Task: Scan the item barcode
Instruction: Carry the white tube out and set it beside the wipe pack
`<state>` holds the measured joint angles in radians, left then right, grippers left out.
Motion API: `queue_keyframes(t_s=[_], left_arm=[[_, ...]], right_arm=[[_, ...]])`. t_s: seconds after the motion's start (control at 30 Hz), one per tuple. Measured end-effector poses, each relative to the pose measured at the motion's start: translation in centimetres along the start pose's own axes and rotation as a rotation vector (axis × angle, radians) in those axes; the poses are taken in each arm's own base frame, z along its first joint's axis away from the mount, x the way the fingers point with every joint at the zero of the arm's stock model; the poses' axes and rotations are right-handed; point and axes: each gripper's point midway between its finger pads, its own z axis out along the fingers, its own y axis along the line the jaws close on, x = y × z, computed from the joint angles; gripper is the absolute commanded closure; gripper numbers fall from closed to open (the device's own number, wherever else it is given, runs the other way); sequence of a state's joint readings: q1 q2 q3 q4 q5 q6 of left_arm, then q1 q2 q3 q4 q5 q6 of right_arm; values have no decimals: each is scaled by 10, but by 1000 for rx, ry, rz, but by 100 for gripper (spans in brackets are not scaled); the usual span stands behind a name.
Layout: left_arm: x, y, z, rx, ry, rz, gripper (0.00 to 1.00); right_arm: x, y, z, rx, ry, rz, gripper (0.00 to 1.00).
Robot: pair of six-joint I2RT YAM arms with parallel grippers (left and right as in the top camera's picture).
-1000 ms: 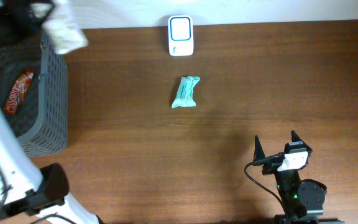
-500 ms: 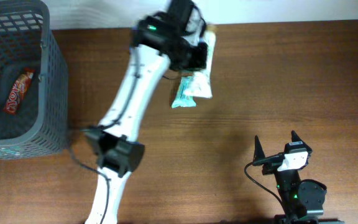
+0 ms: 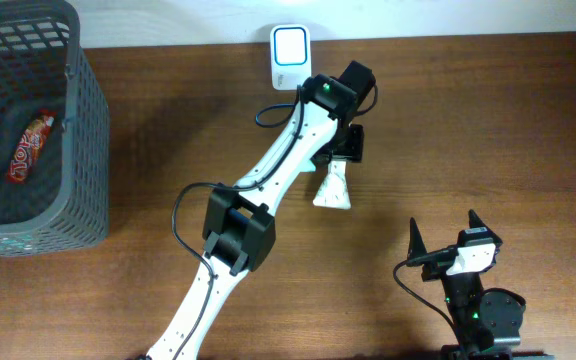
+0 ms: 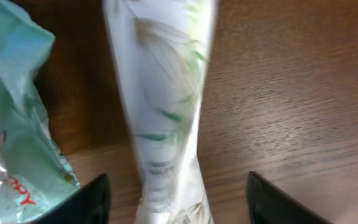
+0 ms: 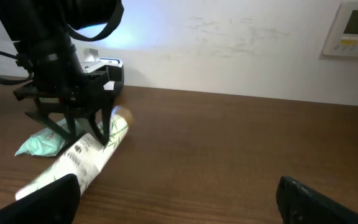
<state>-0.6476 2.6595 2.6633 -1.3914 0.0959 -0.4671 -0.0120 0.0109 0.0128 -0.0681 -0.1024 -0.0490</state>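
Left wrist shows white, green-leafed packet (image 4: 166,106).

Left wrist view: the white packet (image 4: 166,112) is blurred, its print unreadable, both ends cut by the frame; the teal packet (image 4: 11,124) runs off the left edge. Overhead, the left gripper (image 3: 340,160) hides the white packet's top, and probably the teal packet too.

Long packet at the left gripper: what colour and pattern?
White plastic packet with green leaf sprigs; left wrist view.

Left arm (image 3: 283,160): white links, black joints; left tool (image 4: 178,202) black.
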Motion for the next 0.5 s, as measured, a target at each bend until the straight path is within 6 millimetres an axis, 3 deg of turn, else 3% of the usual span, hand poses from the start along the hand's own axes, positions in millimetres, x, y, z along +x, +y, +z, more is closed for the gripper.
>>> queue_keyframes(t_s=[0.1, 0.17, 0.27, 0.3, 0.33, 0.4, 0.47, 0.5], left_arm=[[-16, -3, -32, 33, -73, 11, 28], [-40, 0, -83, 87, -201, -4, 28], [-77, 40, -163, 137, -404, -76, 28], [-82, 54, -179, 138, -437, -99, 28], [-92, 93, -216, 129, -515, -163, 28], [-96, 152, -270, 109, -624, -256, 24], [-87, 217, -327, 71, -739, -362, 5], [-75, 257, -360, 40, -806, -433, 1]], right_arm=[[0, 0, 0, 0, 0, 0, 1], [0, 0, 0, 0, 0, 0, 1], [0, 0, 0, 0, 0, 0, 1], [0, 0, 0, 0, 0, 0, 1], [0, 0, 0, 0, 0, 0, 1], [0, 0, 0, 0, 0, -1, 1], [0, 0, 0, 0, 0, 0, 2], [0, 0, 0, 0, 0, 0, 1]])
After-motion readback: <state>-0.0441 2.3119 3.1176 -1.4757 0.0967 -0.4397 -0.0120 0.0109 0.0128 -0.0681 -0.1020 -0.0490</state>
